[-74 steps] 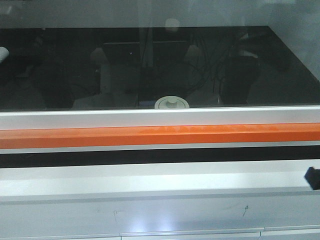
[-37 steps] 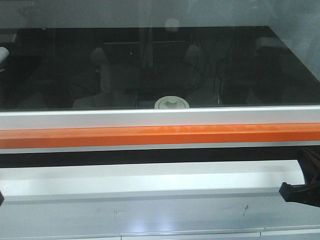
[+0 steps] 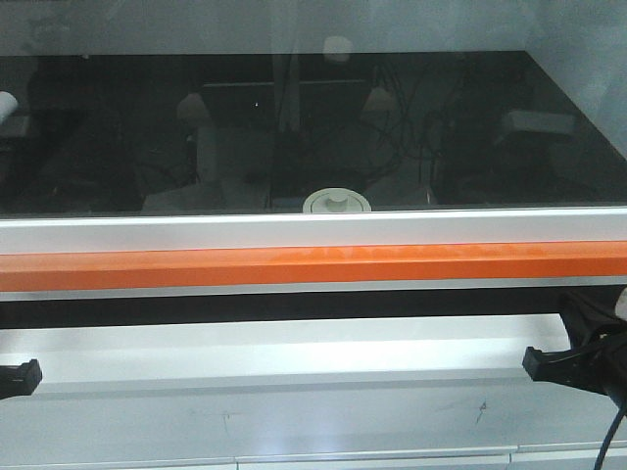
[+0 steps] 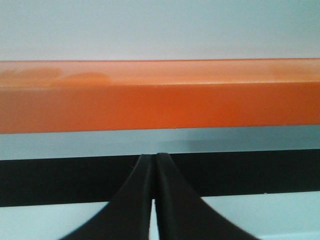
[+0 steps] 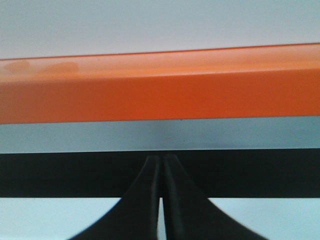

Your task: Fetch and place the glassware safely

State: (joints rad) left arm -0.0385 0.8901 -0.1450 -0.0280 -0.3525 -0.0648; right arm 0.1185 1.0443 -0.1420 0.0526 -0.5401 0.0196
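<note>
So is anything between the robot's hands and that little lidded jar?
Yes. The left hand and right hand sit low, in front of an orange bar and the white rail above it; the lidded jar stands just behind those. Whether glass also closes it off, I cannot tell.

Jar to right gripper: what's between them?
Front view: the white rail and the orange bar run across between the jar and the right gripper.

- Left pincer [image 4: 153, 160]: jaws pressed together, fingertips touching.
- Right pincer [image 5: 161, 161]: jaws likewise closed, tip to tip.
- In the front view both sit low, at opposite side edges.
</note>
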